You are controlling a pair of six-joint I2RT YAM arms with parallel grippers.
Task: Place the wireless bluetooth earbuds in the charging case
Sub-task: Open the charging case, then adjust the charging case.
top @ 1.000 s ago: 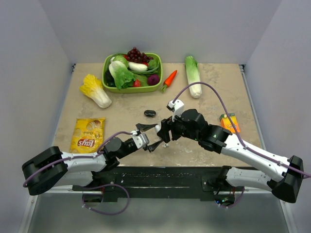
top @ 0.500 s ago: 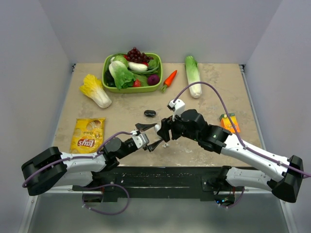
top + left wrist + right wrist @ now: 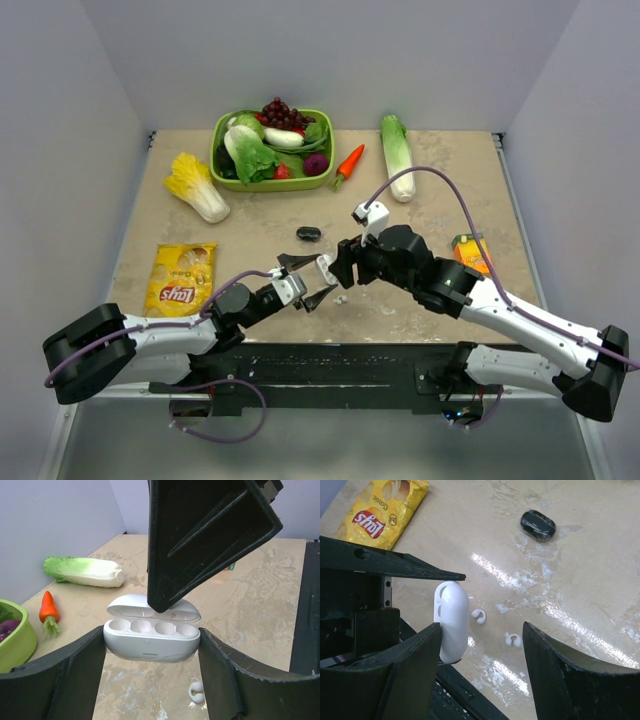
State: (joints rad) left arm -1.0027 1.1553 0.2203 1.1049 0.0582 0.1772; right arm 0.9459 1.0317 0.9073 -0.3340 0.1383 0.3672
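- The right arm (image 3: 480, 295) has been drawn slightly back and to the right since a second ago, so the case is less covered. Its right gripper (image 3: 481, 626) is held with jaws apart and empty.
- The left gripper (image 3: 151, 652) has been kept still, clamped on the charging case (image 3: 151, 639), which is held open above the table (image 3: 250, 230).
- One earbud (image 3: 478, 615) and a second earbud (image 3: 513, 640) are left lying on the table beneath.

Charging case (image 3: 150, 647) between left gripper (image 3: 151, 637) jaws, above table (image 3: 600, 555); earbuds (image 3: 478, 616) on table beneath.
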